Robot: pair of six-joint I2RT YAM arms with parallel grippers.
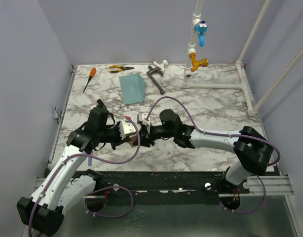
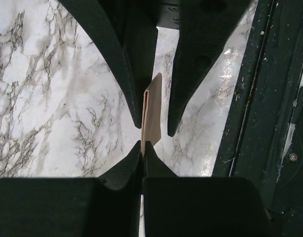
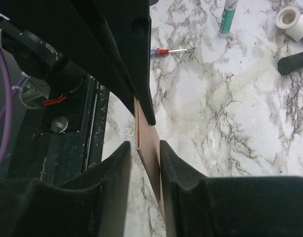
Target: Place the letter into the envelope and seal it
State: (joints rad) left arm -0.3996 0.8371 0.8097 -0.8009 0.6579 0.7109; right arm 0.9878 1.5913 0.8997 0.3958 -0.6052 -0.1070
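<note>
The flat, pale peach sheet of paper, the letter (image 2: pixel 152 108), is held edge-on above the white marble-patterned tabletop (image 1: pixel 215 108), near the front edge and between the two arms. It looks folded, with a narrow slit along its upper edge. The left pincer (image 2: pixel 143 145) is pressed fully together on the lower end of the sheet, with the paper nipped between its tips. The right pincer (image 3: pixel 145 148) meets it head-on from the other side. Its black fingers (image 3: pixel 123 170) stand part-way apart, one on each side of the sheet, and are not clamped on it. Whether one of them brushes the paper cannot be told.

The light teal-blue paper envelope (image 1: pixel 132 88) lies well apart from both pincers, toward the far side of the tabletop, with bare marble between it and the letter.

Tools lie around the envelope:
- an orange-handled screwdriver (image 1: pixel 90 79) is to its left
- yellow-handled pliers (image 1: pixel 121 68) are just beyond its far edge
- a grey metal crank handle (image 1: pixel 155 76) is near its right side

Further right, a white plastic pipe frame (image 1: pixel 215 85) rises from the tabletop. It carries a blue valve handle (image 1: pixel 202 29) and an orange fitting (image 1: pixel 198 63).

A purple cable (image 1: pixel 166 98) arcs over the right arm. The dark metal rail (image 1: pixel 181 180) at the front edge runs just below the two pincers.

The right wrist view also shows a white-and-green tube (image 3: pixel 229 17), a white roll (image 3: pixel 289 19) and a black cylinder (image 3: pixel 294 61) lying on the marble.
</note>
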